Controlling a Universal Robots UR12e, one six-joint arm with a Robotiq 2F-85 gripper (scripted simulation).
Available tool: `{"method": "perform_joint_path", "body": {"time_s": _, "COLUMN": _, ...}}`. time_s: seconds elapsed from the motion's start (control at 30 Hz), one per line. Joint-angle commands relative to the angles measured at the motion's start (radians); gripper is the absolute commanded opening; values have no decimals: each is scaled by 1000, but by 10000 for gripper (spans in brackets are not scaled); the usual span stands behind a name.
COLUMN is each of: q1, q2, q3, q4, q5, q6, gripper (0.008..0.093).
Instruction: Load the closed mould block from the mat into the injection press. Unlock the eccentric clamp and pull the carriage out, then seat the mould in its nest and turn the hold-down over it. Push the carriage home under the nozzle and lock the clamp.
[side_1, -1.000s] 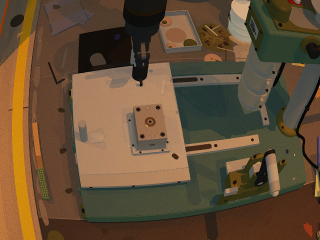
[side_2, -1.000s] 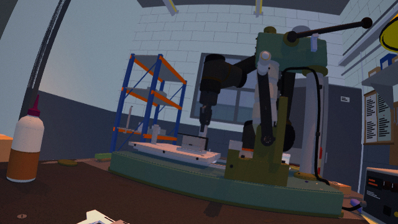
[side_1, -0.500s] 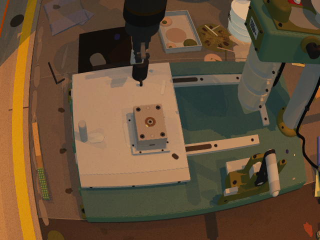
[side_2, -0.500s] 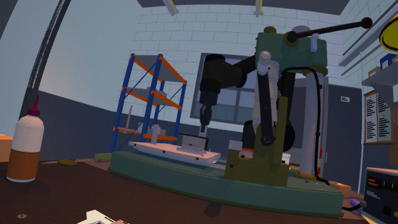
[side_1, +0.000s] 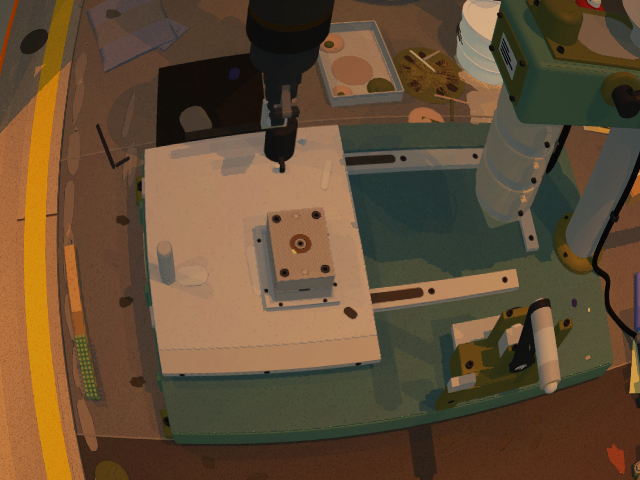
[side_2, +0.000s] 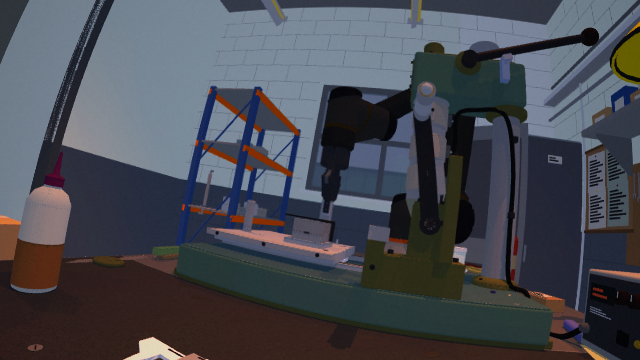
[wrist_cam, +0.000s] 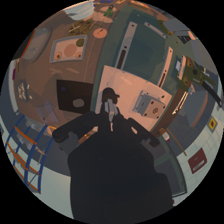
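Observation:
The mould block (side_1: 301, 251) sits in its nest in the middle of the white carriage plate (side_1: 253, 253). The carriage is pulled out to the left, away from the nozzle column (side_1: 512, 165). My gripper (side_1: 280, 164) hangs above the far edge of the carriage, well clear of the mould. It is closed on a black rod. A small pale mark lies near the carriage's far right corner. The eccentric clamp (side_1: 522, 341), with its white-handled lever, stands at the near right of the green base. A white post (side_1: 166, 261) stands on the carriage's left side.
The green press base (side_1: 393, 289) carries two white rails (side_1: 444, 292) running right from the carriage. The press head (side_1: 563, 62) overhangs the right side. A black mat (side_1: 207, 98) lies behind the carriage. A tray (side_1: 359, 64) and plates sit further back.

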Motion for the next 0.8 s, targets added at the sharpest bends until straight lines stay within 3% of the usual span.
{"method": "perform_joint_path", "body": {"time_s": 0.0, "q1": 0, "q2": 0, "q3": -1, "q4": 0, "q5": 0, "q6": 0, "gripper": 80}}
{"method": "perform_joint_path", "body": {"time_s": 0.77, "q1": 2, "q2": 2, "q3": -2, "q4": -1, "q5": 0, "q6": -128, "gripper": 80}}
